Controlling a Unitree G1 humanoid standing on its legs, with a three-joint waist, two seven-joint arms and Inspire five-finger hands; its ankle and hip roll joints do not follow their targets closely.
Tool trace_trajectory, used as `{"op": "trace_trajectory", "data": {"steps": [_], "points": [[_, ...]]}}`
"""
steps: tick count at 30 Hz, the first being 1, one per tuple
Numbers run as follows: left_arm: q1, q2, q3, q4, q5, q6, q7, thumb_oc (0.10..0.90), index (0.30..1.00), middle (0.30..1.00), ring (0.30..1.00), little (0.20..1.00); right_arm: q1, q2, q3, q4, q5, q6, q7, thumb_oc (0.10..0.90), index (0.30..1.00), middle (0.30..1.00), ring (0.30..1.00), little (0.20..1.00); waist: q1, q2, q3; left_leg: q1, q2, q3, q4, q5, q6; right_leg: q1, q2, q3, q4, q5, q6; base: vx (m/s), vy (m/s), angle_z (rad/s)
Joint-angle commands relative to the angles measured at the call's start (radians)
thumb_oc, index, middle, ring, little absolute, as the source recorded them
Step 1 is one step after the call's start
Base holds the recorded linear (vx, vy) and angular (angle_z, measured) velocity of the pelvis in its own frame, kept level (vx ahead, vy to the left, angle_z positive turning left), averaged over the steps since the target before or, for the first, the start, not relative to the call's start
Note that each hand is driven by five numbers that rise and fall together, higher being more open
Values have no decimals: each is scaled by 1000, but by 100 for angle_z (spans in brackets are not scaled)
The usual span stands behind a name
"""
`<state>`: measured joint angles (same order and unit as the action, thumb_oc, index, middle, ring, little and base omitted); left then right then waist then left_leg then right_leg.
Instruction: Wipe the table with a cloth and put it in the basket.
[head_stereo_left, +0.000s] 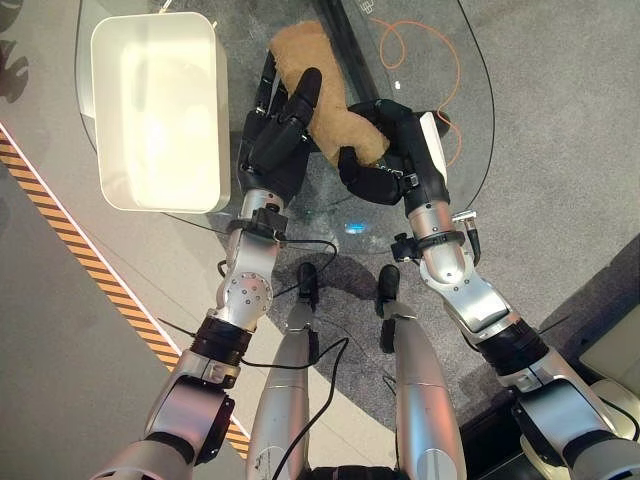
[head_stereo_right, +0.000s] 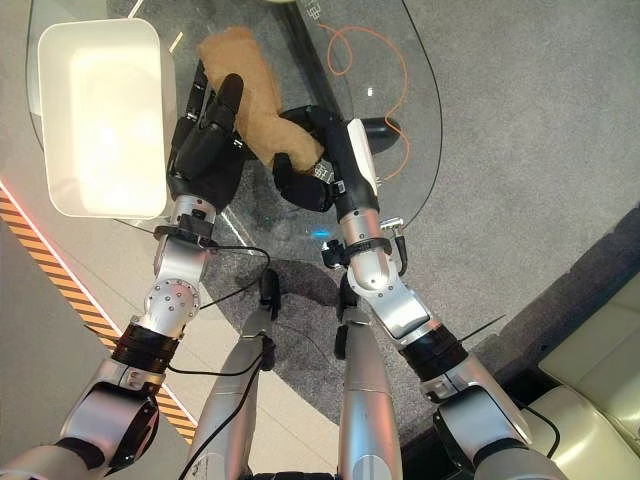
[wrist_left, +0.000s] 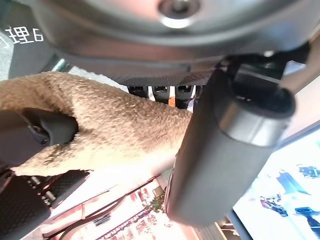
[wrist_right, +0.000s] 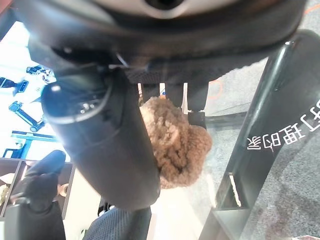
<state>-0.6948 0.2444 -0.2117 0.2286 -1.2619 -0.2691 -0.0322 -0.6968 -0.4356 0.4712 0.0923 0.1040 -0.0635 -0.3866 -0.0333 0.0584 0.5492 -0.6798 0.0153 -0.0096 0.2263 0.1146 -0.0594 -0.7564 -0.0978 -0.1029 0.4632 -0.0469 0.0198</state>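
A brown fuzzy cloth (head_stereo_left: 312, 55) is held bunched above the round glass table (head_stereo_left: 440, 180), stretching away from me. My left hand (head_stereo_left: 272, 140) is at the cloth's left side, its thumb laid across the top and its fingers along the left edge, closing on it. The left wrist view has the cloth (wrist_left: 125, 125) between thumb and fingers. My right hand (head_stereo_left: 385, 175) is curled round the cloth's near end (wrist_right: 172, 145). A white rectangular basket (head_stereo_left: 160, 208) stands on the table just left of my left hand, with nothing seen inside.
An orange cord (head_stereo_left: 455, 70) loops on the grey carpet beneath the glass, right of the cloth. A yellow-and-black striped strip (head_stereo_left: 60, 215) runs across the floor on the left. The table's rim (head_stereo_left: 488, 110) curves past my right hand.
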Motion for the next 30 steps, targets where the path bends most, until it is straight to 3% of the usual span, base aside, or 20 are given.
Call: {"op": "trace_trajectory", "data": {"steps": [1,18,19,20,21,22,30], "points": [[-85,-2,33,-210,65,-91,-100,100,300,300,300,200,-123,39,-4,-214,-50,-97,34,100,300,300,300,200,16,-25,-29,30,-70,54,50,-101,27,70,49,-26,-71,-33,12,0,0,0],[-79,-6,35,-215,65,-91,-113,100,300,300,300,200,-123,47,-2,-215,-53,-97,38,100,300,300,300,200,16,-24,-29,32,-70,56,49,-102,26,70,50,-27,-67,-36,11,0,0,0],[-77,-3,34,-216,62,-94,-112,100,300,300,300,200,-120,45,-1,-217,-51,-99,36,177,366,366,366,277,16,-24,-29,32,-69,56,51,-103,26,69,50,-27,-66,-36,11,0,0,0],[-77,-5,35,-216,64,-94,-112,100,300,300,300,200,-120,46,-1,-217,-51,-96,34,364,526,526,526,464,17,-24,-29,33,-70,55,50,-103,25,70,51,-27,-65,-37,11,0,0,0],[-78,-7,36,-215,69,-97,-109,100,300,300,300,200,-120,47,-2,-214,-46,-98,33,638,761,761,761,738,17,-24,-29,35,-69,55,48,-103,25,71,50,-28,-65,-37,11,0,0,0],[-79,-7,37,-215,69,-99,-106,100,300,300,300,200,-119,48,-3,-213,-41,-100,35,800,900,900,900,900,16,-24,-29,35,-69,56,48,-103,25,71,50,-28,-65,-38,11,0,0,0],[-74,-11,50,-219,73,-139,-91,100,300,300,300,200,-112,55,-9,-217,-50,-103,25,800,900,900,900,900,18,-23,-29,38,-70,55,46,-103,25,74,49,-31,-66,-40,10,0,0,0]]}}
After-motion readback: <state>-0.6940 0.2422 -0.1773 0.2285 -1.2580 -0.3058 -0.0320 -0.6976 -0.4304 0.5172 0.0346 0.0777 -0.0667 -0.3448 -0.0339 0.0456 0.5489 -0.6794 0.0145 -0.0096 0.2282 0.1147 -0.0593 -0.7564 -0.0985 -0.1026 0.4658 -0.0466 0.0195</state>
